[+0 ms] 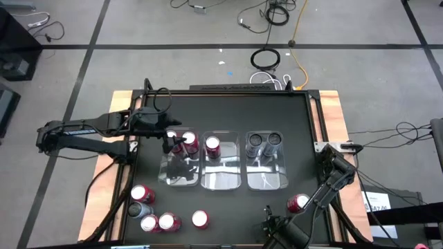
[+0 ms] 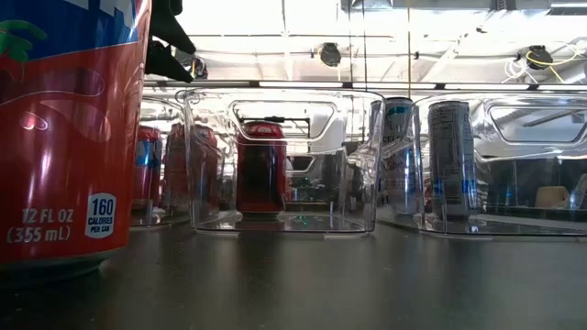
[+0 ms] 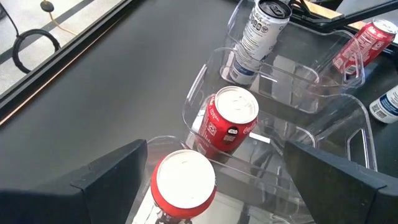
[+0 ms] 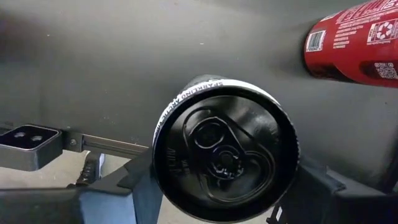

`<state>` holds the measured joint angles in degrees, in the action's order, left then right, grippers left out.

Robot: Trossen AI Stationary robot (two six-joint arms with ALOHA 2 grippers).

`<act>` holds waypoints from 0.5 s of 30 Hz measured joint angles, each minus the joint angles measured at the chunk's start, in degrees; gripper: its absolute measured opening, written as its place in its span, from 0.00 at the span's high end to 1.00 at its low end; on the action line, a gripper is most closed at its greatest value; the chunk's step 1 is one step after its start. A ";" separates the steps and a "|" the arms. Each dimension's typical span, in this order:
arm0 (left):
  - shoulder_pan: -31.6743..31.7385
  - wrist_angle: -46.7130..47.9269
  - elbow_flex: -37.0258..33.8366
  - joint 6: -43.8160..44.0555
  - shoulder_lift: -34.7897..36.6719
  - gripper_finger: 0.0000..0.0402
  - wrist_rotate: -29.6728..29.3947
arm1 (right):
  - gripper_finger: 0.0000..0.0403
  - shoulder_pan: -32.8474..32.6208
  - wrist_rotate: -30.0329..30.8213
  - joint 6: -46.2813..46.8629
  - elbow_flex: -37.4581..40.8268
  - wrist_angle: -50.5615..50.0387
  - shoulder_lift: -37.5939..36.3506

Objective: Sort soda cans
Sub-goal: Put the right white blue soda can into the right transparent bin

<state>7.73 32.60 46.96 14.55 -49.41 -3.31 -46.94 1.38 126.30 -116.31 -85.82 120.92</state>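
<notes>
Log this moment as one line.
left end effector open over left bin | right end effector closing around dark can

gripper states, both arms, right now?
Left gripper: open, over a red can in the left bin.
Right gripper: closing around a dark can; grip unconfirmed.

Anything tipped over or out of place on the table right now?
One red can near the right gripper stands upright on the mat; the right wrist view shows its side. The cans in the three clear bins stand upright.
</notes>
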 joint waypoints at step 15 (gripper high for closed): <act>0.02 -0.04 0.00 0.01 0.00 0.04 0.00 | 0.40 -0.04 3.12 -0.19 -1.35 -0.54 -0.47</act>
<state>7.75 32.56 46.96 14.55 -49.41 -3.31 -46.98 4.50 126.12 -117.66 -86.36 120.45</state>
